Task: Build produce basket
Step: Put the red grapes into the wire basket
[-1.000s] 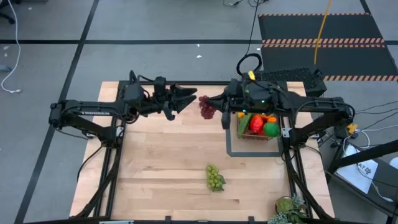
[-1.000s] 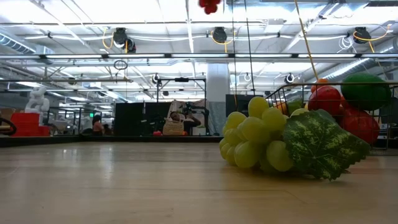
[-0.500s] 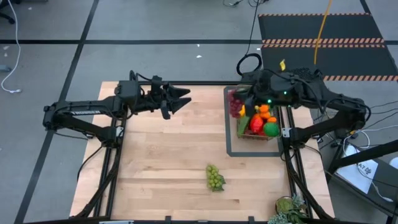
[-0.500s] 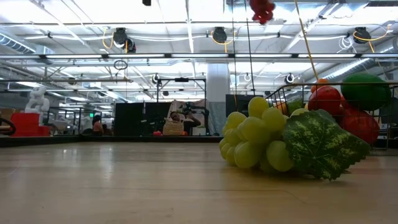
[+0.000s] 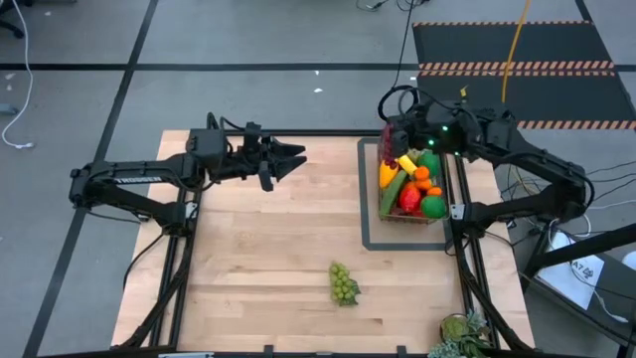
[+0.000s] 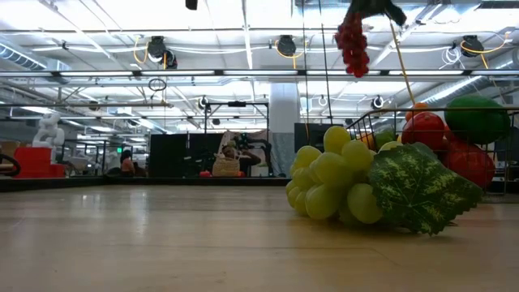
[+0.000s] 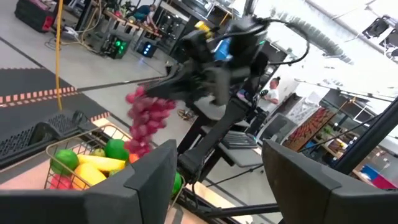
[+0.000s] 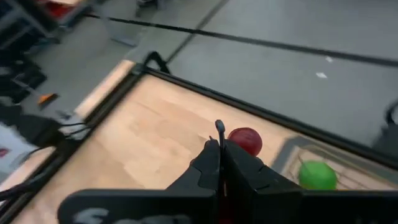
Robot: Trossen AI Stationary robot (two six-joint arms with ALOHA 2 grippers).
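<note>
Purple grapes (image 6: pixel 352 45) hang clamped in the right hand (image 6: pixel 375 8), above the basket (image 5: pixel 443 189).

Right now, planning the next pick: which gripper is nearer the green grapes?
Left. The left gripper hovers beyond the green grapes; the right gripper is farther, above the basket.

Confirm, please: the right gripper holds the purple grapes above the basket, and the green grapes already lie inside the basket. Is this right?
Not quite. The green grapes lie on the bare table, well apart from the basket; the high view shows this. The rest holds: the right gripper is shut on the purple grapes, which hang above the basket.
</note>
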